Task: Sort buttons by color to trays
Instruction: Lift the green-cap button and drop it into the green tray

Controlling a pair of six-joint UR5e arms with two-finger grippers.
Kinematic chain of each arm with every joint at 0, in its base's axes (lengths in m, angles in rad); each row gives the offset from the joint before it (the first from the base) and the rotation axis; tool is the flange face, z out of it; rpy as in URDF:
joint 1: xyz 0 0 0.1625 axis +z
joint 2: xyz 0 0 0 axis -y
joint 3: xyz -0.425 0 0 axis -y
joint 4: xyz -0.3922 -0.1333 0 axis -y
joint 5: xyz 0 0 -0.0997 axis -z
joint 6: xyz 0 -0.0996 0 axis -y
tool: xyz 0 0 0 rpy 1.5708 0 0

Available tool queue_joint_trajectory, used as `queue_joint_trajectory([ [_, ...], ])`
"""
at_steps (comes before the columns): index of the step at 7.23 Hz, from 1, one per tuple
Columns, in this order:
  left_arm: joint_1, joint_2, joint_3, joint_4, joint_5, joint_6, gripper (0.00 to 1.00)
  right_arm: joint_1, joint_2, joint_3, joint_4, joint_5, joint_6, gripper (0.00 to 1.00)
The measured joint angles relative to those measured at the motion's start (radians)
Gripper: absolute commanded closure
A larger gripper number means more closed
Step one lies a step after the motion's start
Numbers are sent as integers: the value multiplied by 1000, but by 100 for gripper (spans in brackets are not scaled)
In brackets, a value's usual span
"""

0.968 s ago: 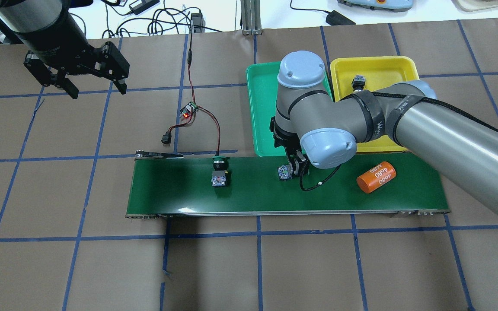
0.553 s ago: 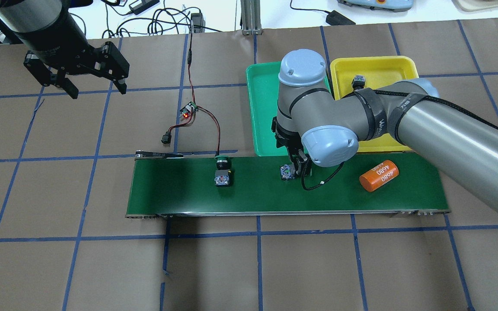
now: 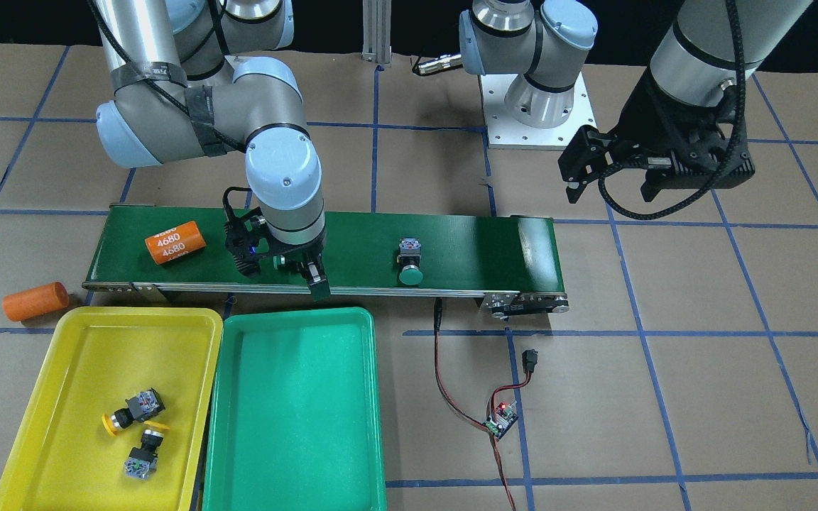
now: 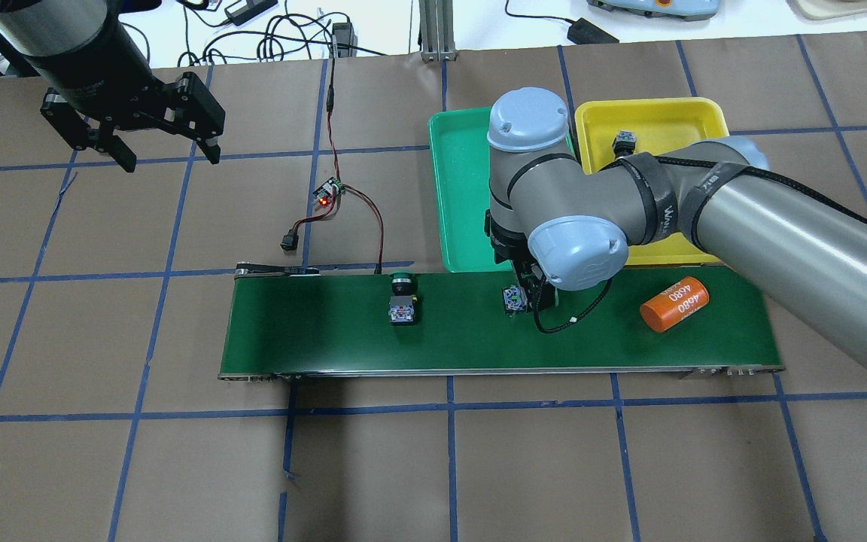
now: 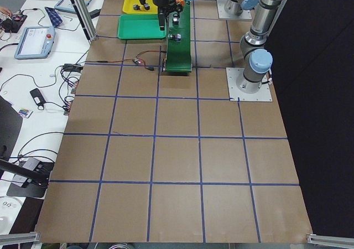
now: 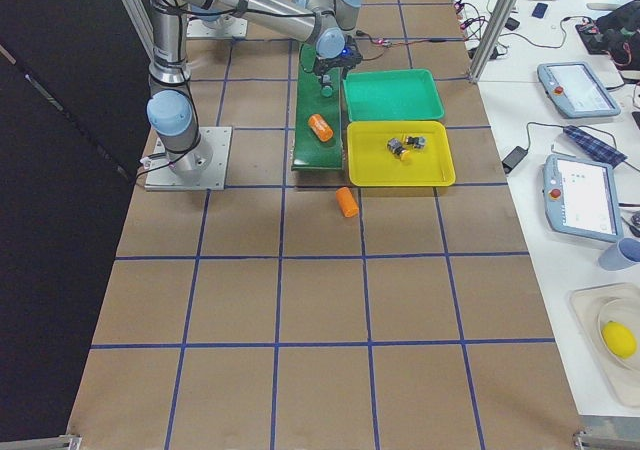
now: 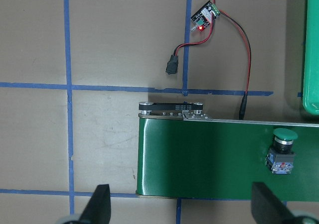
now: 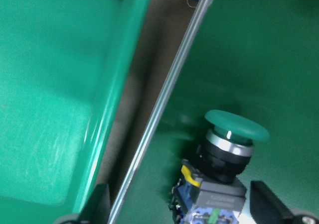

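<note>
Glossy green belt, front view, carries an orange cyl. printed "4680"; two yellow-capped buttons lie in the yellow tray. Right wrist: R gripper wide open astride a mushroom-capped green button on the belt. Left wrist: L gripper agape, empty.
</note>
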State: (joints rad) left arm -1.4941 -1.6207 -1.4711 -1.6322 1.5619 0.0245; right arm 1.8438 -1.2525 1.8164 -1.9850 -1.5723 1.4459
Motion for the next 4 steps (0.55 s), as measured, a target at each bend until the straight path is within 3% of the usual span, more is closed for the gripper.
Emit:
queue_joint_trajectory([
  [1,0,0,0,0,1,0,0,0,2,2,17,2,-3,99],
  [4,0,0,0,0,1,0,0,-6,-6,-1,40,6,-45,100],
])
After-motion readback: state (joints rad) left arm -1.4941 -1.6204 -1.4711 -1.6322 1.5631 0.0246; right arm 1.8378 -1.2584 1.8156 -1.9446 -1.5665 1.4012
